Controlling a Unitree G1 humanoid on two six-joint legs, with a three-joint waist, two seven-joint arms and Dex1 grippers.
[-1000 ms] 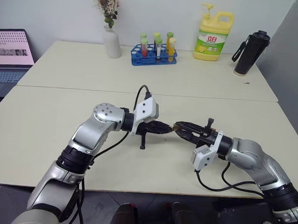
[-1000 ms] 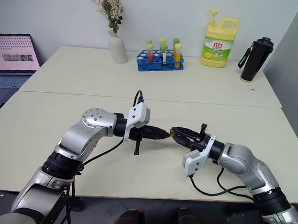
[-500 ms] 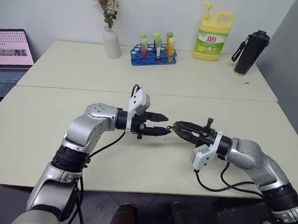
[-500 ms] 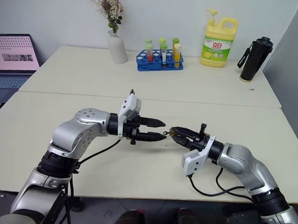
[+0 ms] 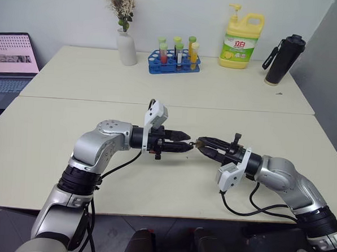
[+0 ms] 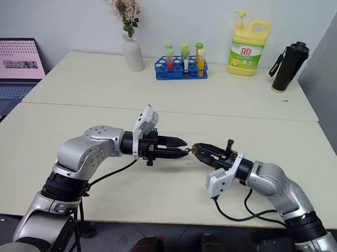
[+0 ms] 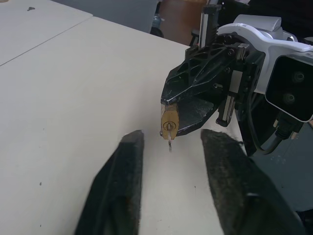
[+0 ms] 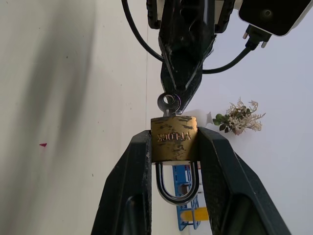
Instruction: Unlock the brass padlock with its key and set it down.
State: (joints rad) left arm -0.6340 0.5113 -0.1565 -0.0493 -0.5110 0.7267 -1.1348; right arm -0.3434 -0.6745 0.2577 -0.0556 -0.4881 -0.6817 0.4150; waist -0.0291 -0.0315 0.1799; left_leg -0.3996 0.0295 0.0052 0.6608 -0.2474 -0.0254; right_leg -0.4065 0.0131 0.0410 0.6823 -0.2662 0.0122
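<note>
Pinched by its sides between the right gripper's two fingers, the brass padlock hangs above the table, its shackle lying between those fingers and the key sticking out of its far end. The left gripper faces it, fingers a little apart, just short of the key

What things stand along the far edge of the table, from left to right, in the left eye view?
Laptop → white vase with dried flowers → blue test tube rack → yellow detergent bottle → black bottle.
</note>
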